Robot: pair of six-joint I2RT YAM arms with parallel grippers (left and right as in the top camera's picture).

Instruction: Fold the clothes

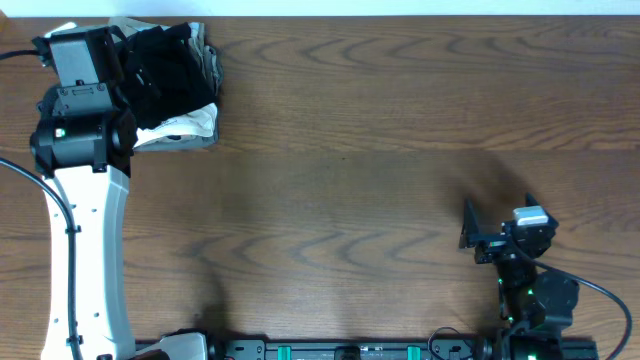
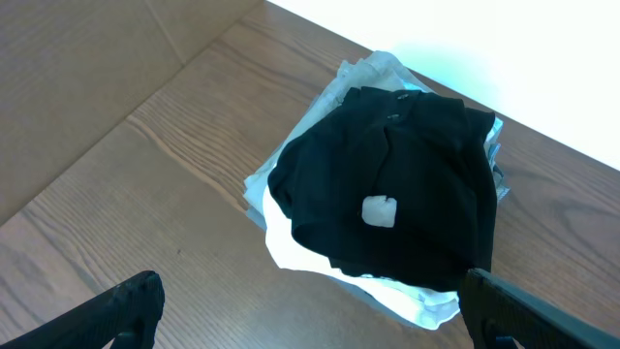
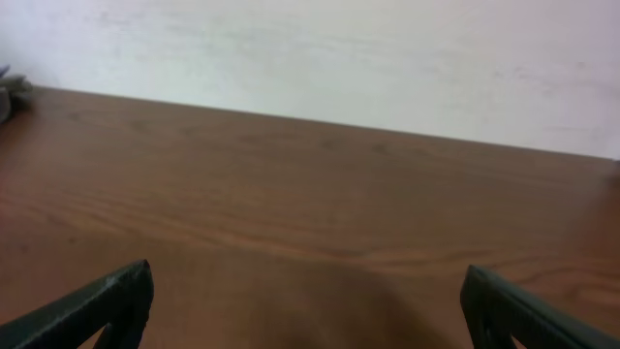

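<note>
A pile of clothes lies at the table's far left corner: a black garment (image 1: 165, 70) with a small white tag on top of white and grey garments (image 1: 185, 130). In the left wrist view the black garment (image 2: 407, 184) covers the white ones (image 2: 407, 296). My left gripper (image 1: 128, 75) hovers at the pile's left side, open and empty, its fingers wide apart (image 2: 310, 320) high above the pile. My right gripper (image 1: 492, 228) is open and empty over bare wood at the near right, far from the clothes (image 3: 310, 310).
The wooden table (image 1: 380, 150) runs to a white wall at the back (image 3: 339, 48). The left arm's white link (image 1: 90, 260) lies along the table's left side. The arm bases sit at the front edge (image 1: 350, 350).
</note>
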